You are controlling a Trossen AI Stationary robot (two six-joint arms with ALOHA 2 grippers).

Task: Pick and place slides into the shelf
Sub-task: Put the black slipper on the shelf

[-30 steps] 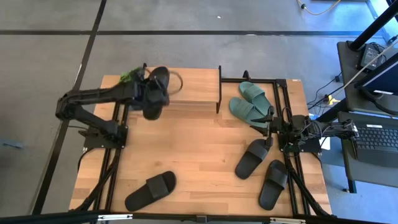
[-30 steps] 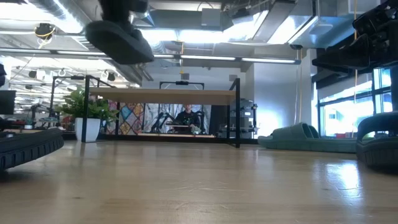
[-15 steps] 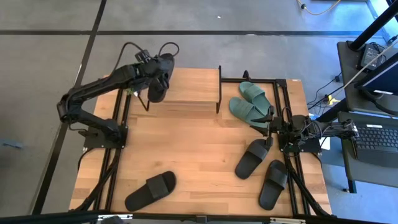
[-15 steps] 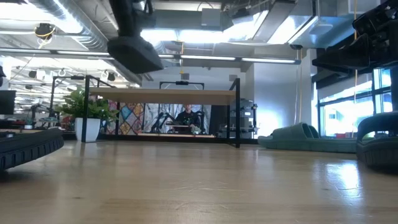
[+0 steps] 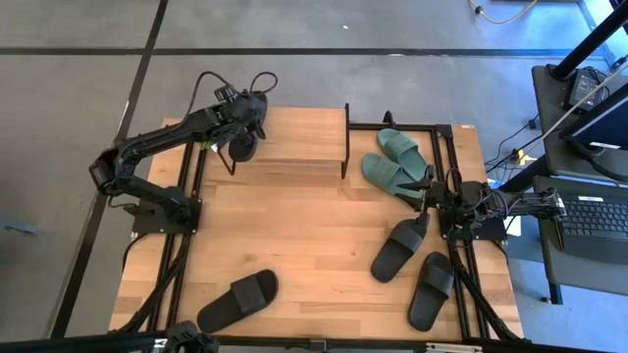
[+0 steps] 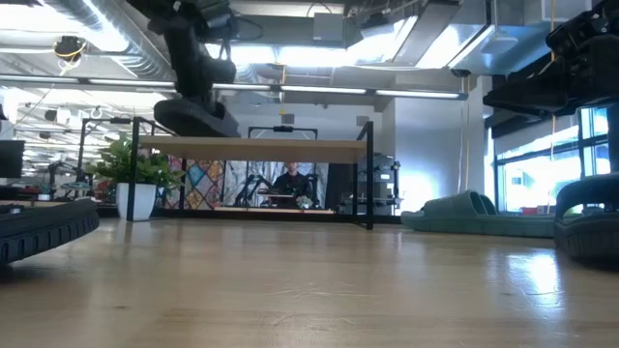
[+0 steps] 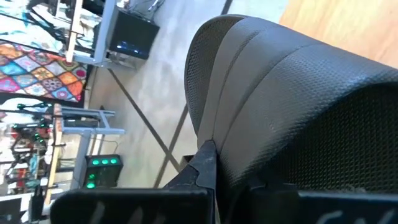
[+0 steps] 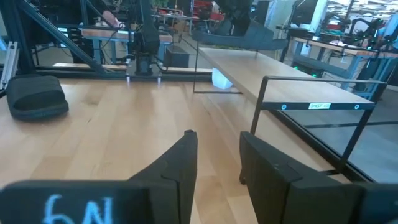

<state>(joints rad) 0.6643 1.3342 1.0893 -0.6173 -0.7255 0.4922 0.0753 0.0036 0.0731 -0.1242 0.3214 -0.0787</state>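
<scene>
My left gripper [image 5: 249,106] is shut on a black slide [image 5: 243,137], carried in the air above the left end of the shelf [image 5: 294,137], a low rack with a wooden top board. In the low view that slide [image 6: 193,118] hangs just over the board [image 6: 261,147]. Two teal slides [image 5: 394,159] lie sole-down to the right of the shelf. Three more black slides lie on the table, at the near left [image 5: 237,299] and the right [image 5: 397,250] [image 5: 432,289]. My right gripper [image 8: 214,155] waits open at the right edge. My left gripper grips the black slide beside its wide textured strap [image 7: 280,93], with a fingertip [image 7: 205,163] against the slide's edge; the slide itself hides the rest of the contact. The fingers slant down from the table's left. The slide hangs below them, nearly level and clear of the shelf.
The shelf's black metal posts [image 5: 345,137] stand at its corners, and there is room under its top board [image 6: 251,184]. Black rails [image 5: 186,245] run along both sides of the table. The middle of the tabletop [image 5: 304,226] is bare wood.
My left gripper has swung toward the table's far edge and come down, carrying the black slide from higher up to just over the shelf's left end. The slide has kept nearly the same heading on the way and stayed clear of the table.
</scene>
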